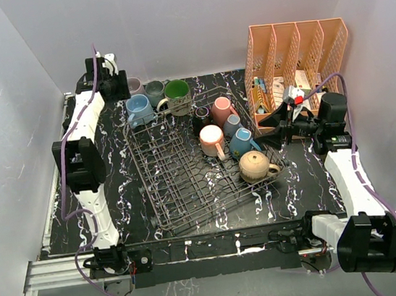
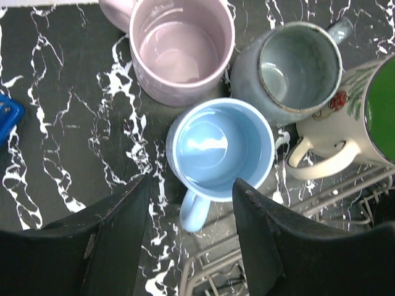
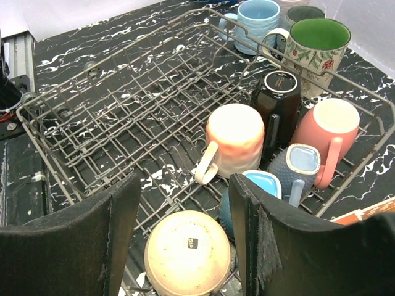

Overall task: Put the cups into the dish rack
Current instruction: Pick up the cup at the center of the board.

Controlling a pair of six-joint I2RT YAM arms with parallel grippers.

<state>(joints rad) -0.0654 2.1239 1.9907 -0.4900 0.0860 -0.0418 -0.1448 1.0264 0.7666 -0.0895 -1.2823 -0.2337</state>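
Note:
The dark wire dish rack (image 1: 174, 187) sits mid-table. At its right end, upside down, are a tan mug (image 1: 255, 164), a teal mug (image 1: 241, 142), a peach mug (image 1: 212, 140), a grey-blue mug (image 1: 232, 125), a pink mug (image 1: 222, 108) and a black mug (image 1: 201, 117). Behind the rack stand a light blue mug (image 2: 219, 148), a mauve mug (image 2: 179, 46), a grey mug (image 2: 290, 68) and a cream mug with a green inside (image 2: 364, 117). My left gripper (image 2: 191, 182) is open, just above the light blue mug. My right gripper (image 3: 185, 179) is open and empty above the tan mug (image 3: 188, 259).
An orange mesh file organizer (image 1: 295, 55) with small items stands at the back right, beside the rack. A blue object (image 2: 7, 117) lies at the left edge of the left wrist view. White walls close in the table on three sides.

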